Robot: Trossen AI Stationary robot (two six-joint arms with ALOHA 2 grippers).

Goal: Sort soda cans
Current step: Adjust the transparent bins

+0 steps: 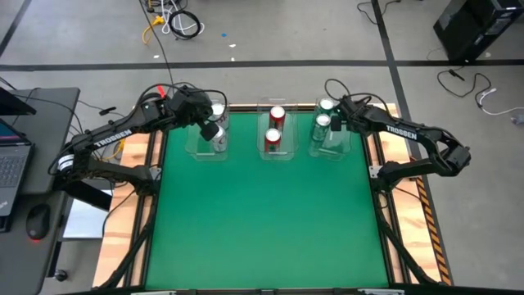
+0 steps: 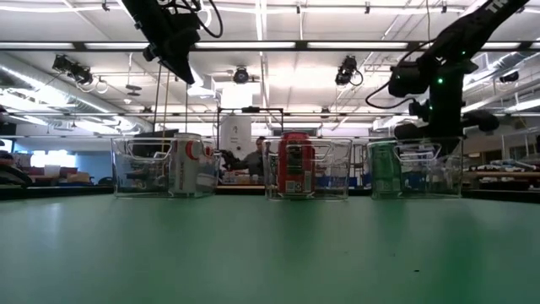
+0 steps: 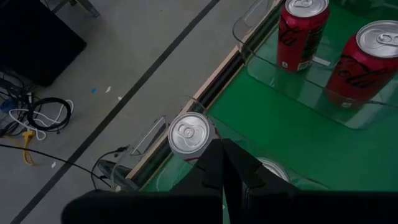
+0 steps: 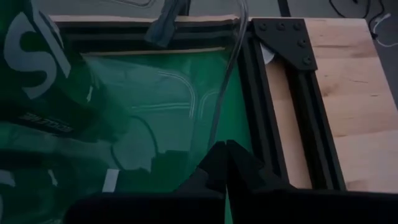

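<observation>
Since all six cans already stand in trays by colour, the findings below treat the sort as at or near its end.

Silver cans: two silver-grey cans [image 1: 219, 123] stand in the left tray [image 1: 196, 148]; the left wrist view shows one top [image 3: 189, 133] clear and the second [image 3: 273, 169] partly hidden behind that arm's fingers.
Red cans: two red cans [image 1: 275, 127] stand one behind the other in the middle tray [image 1: 279, 155], upright, as the left wrist view confirms [image 3: 300, 32].
Green cans: two green cans [image 1: 323, 116] stand in the right tray [image 1: 331, 150]; one shows upright in the low view [image 2: 386, 169].
Left gripper: the left gripper [image 1: 210, 129] hangs over the left tray, above the silver cans, jaws together and holding nothing.
Right gripper: the right gripper [image 1: 335, 124] sits at the right tray's outer side, just beside the green cans, jaws together, empty; whether it touches the tray wall cannot be told.
Table: the green mat [image 1: 262, 221] carries no loose can.
Step in hand: judged to be the close of the last placements, both arms above their trays.
Next move calls for: opening the right gripper and reaching down to the green cans, then closing it, while the left arm stays put; a sideways pull risks tipping a can or dragging a light tray.
</observation>
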